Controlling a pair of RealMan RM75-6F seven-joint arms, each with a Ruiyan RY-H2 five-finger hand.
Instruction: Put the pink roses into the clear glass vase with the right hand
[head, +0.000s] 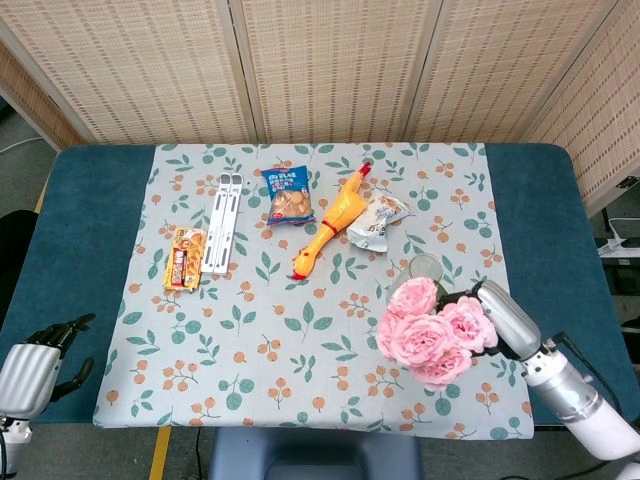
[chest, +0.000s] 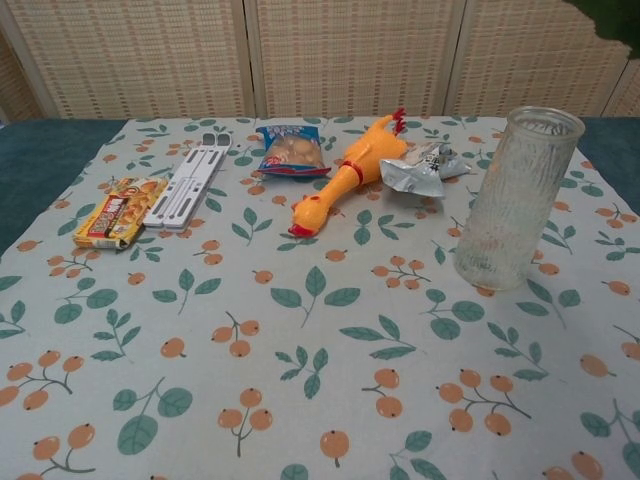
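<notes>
My right hand (head: 505, 318) holds a bunch of pink roses (head: 428, 330) lifted high off the table, the blooms large in the head view and pointing left. They cover most of the clear glass vase (head: 427, 266), whose rim just shows above them. In the chest view the vase (chest: 513, 199) stands upright at the right, and only a dark green bit of leaf (chest: 612, 17) shows in the top right corner. My left hand (head: 45, 355) hangs off the table's near left edge with its fingers apart, holding nothing.
On the floral cloth (head: 250, 330) lie a yellow rubber chicken (head: 333, 220), a blue snack bag (head: 288, 194), a silver wrapper (head: 377, 220), a white folding stand (head: 222, 222) and a yellow snack box (head: 184, 257).
</notes>
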